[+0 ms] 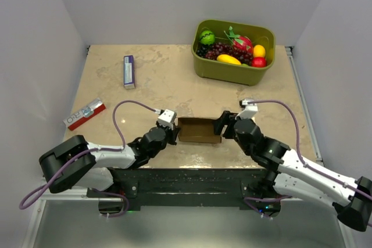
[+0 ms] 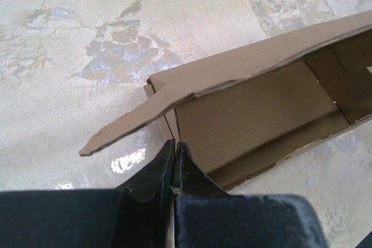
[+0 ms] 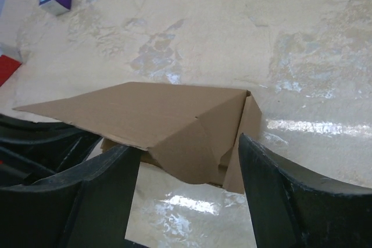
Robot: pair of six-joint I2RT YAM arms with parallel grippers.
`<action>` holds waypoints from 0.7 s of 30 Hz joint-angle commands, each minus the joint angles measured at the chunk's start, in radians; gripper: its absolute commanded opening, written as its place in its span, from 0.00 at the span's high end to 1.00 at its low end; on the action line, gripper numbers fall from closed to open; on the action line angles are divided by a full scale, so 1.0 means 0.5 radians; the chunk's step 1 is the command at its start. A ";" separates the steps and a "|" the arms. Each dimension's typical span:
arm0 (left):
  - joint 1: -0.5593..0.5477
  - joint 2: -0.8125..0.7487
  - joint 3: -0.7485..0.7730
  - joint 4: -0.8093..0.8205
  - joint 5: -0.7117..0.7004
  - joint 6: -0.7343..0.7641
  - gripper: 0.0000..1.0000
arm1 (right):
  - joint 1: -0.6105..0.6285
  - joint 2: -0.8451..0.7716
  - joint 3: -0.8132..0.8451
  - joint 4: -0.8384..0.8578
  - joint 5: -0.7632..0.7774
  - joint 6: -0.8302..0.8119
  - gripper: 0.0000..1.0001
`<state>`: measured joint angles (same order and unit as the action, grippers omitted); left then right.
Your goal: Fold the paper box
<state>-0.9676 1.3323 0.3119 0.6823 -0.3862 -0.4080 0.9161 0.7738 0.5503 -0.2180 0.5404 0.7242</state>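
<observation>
Paper box [image 1: 199, 130] was held up off the worktop [image 1: 157, 79] by the left hand, close to its near edge, between the two hands, long axis left to right, top open.

Left hand [image 2: 175, 156] was closed tight at the box's left near corner, apparently nipping the thin wall there. One long flap stuck out loose past that corner.

Right hand [image 3: 187, 146] stood open, fingers either side of the right end, where an end flap was creased inward. No contact could be made out.

Handling, judged: light, thin cardboard. It would be stiff along the panels but would hinge easily at the scores and crush under a hard squeeze. Best held on a wall edge or flap, not across the hollow body.

Room: little toward the near edge, open worktop behind. Green bin [image 1: 229, 72], purple-and-white box [image 1: 129, 71] and red-and-white box [image 1: 85, 114] were well apart.
</observation>
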 commanded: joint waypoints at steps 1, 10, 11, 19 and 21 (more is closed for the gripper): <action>-0.034 0.044 -0.032 -0.042 -0.013 0.034 1.00 | 0.002 -0.182 0.038 0.031 -0.099 -0.025 0.29; -0.087 0.106 0.011 -0.058 -0.016 0.077 1.00 | 0.002 -0.189 0.114 0.304 -0.215 0.015 0.32; -0.090 0.109 0.020 -0.061 -0.013 0.080 1.00 | 0.005 -0.140 0.133 0.322 -0.252 0.015 0.32; -0.099 0.066 0.051 -0.119 0.057 0.083 1.00 | 0.009 0.210 -0.014 0.571 -0.590 0.180 0.41; -0.099 0.066 0.073 -0.143 0.073 0.083 1.00 | 0.012 0.244 -0.088 0.620 -0.654 0.233 0.43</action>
<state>-1.0084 1.3685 0.3233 0.6647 -0.3790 -0.3824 0.9165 0.8780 0.5575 -0.0132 0.3126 0.7750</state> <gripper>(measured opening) 0.026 0.587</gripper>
